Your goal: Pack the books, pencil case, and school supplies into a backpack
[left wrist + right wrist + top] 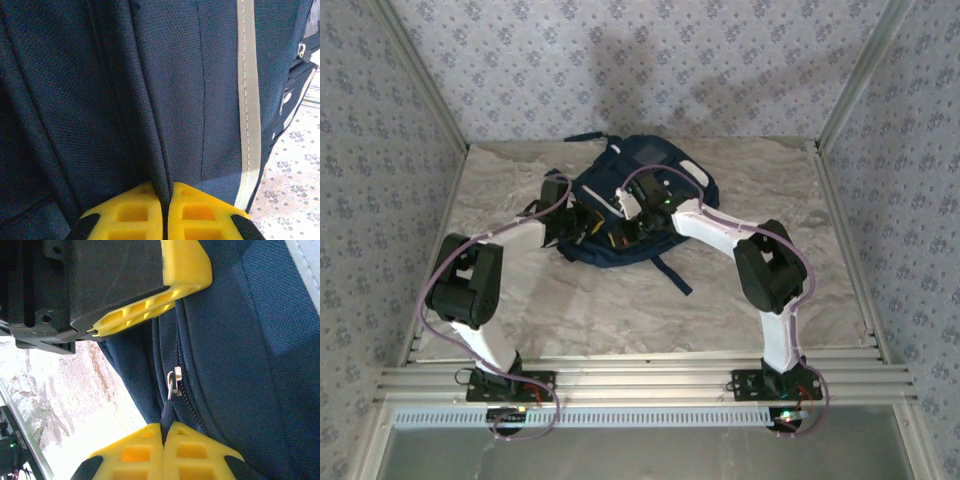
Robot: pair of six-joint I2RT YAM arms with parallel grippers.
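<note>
The navy backpack (635,190) lies at the back middle of the table, with both grippers against its near side. My left gripper (165,200) is shut on a fold of the backpack's navy fabric (150,100), left of a white trim stripe (248,100). My right gripper (164,432) is shut on the dark zipper pull (165,412), which hangs from a metal slider (174,382) on the zipper. The left gripper's yellow finger (185,265) sits just above in the right wrist view. The books, the pencil case and the school supplies are hidden.
The marble-patterned table (620,310) stretches bare between the backpack and the arm bases. A dark strap (672,273) trails from the backpack toward the near edge. Patterned walls with aluminium posts (850,75) enclose the sides and back.
</note>
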